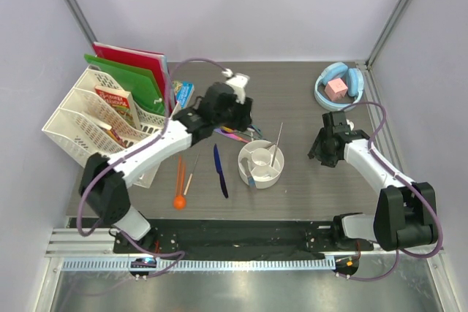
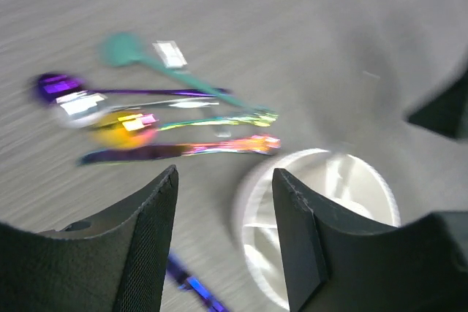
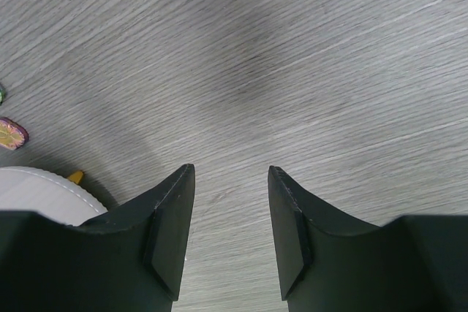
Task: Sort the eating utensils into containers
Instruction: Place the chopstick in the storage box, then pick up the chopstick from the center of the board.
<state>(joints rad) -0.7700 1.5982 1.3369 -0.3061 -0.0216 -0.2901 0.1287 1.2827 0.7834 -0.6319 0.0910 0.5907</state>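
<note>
I log one lattice rack [image 1: 95, 126] far left, one white divided cup [image 1: 261, 164] mid-table holding a silver piece [image 1: 276, 144] and a blue-grey one, five loose utensils [image 2: 168, 118] fanned just beside it under my left gripper [image 2: 225, 180], jaws parted, empty, and right gripper [image 3: 230, 173] wide, empty, over tabletop [image 3: 329, 71].

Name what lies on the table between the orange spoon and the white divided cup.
In the top view, a dark blue knife and a thin pale stick lie between the orange spoon and the white cup.
</note>
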